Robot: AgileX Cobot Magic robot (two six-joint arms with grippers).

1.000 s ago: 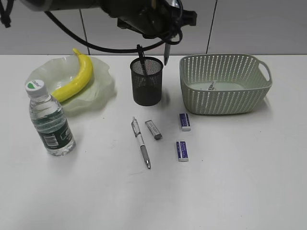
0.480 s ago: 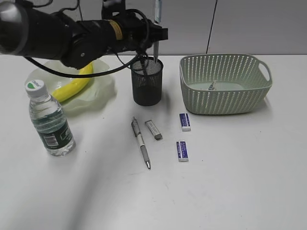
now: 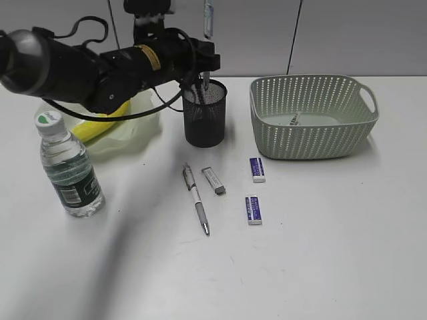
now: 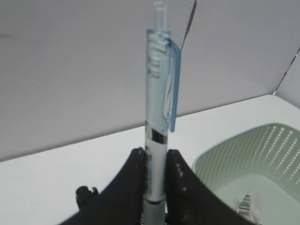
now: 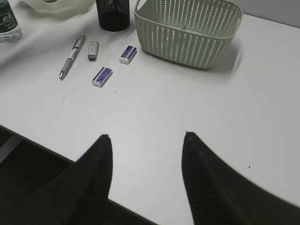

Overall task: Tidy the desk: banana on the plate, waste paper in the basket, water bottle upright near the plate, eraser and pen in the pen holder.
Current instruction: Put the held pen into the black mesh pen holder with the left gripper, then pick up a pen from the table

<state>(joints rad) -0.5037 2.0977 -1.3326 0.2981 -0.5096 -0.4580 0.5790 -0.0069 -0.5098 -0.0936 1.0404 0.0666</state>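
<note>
Moved: the left arm has swung lower and leftward since a second ago, bringing the blue pen (image 3: 209,19) from beside the cup to upright over it.
Left claw (image 4: 156,161): closed on the blue pen's barrel, clip end up.
Key relation: the pen's long axis stands vertical, its lower end at the rim of the pen holder (image 3: 205,113); release looks near.
Right claw (image 5: 146,140): spread wide, empty, hovering well apart from everything.
Still on the desk (image 3: 320,253): a grey pen (image 3: 196,198) and three erasers (image 3: 253,209).
Hidden: most of the banana, behind the arm.
Paper: a scrap (image 3: 293,119) lies in the basket (image 3: 313,137).
</note>
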